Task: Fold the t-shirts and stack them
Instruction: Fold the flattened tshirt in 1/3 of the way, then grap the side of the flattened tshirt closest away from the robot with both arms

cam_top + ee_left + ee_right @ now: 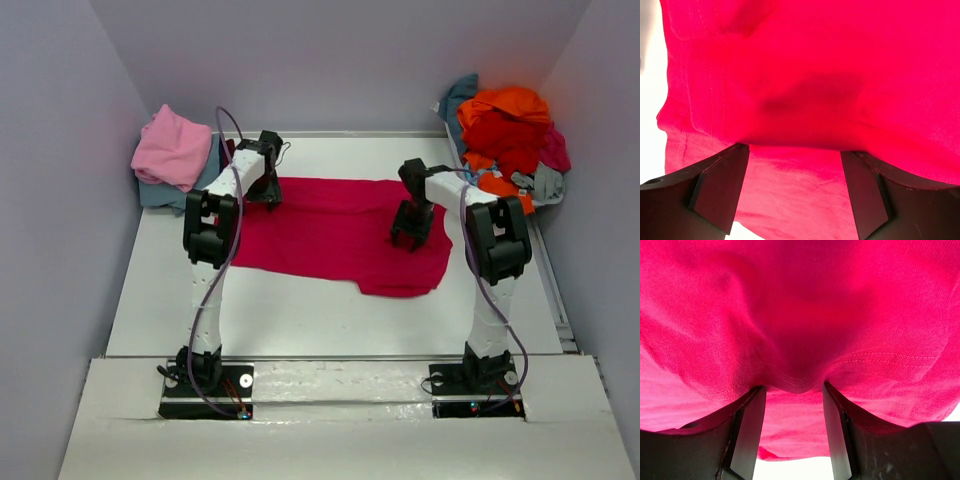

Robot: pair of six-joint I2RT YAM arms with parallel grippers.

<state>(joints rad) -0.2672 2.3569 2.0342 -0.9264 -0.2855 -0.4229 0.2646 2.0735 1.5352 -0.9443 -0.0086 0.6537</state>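
Both arms bend down onto the magenta-red t-shirt: left gripper at its far-left corner, jaws wide open; right gripper toward its right, jaws half open.

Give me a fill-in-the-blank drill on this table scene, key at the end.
1. The pink shirt tops the stack in the far ____ corner.
2. The top of the loose pile at far right is coloured ____.
3. Partly folded under the left gripper and right gripper lies ____ red shirt.
Missing: left; orange; one.
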